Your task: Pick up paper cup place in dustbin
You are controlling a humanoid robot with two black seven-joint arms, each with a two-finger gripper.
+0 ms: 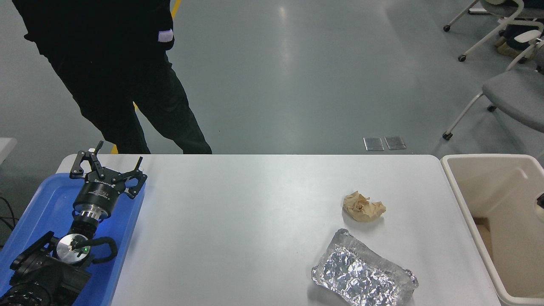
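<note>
Only a pale sliver of the paper cup is in view, at the right edge over the dustbin. The dustbin (451, 174), a large beige bin with a thick rim, stands just off the table's right end. A small dark sliver of my right arm or gripper (540, 199) shows at the picture's right edge, over the dustbin; too little of it shows to tell its state. My left gripper (108, 168) is open and empty, parked over the blue tray at the lower left.
A crumpled brown paper wad (363, 206) and a crinkled silver foil tray (363, 278) lie on the white table (238, 221) at the right. The blue tray (46, 199) sits at the left edge. A person in black stands at the far left side. Chairs stand at the far right.
</note>
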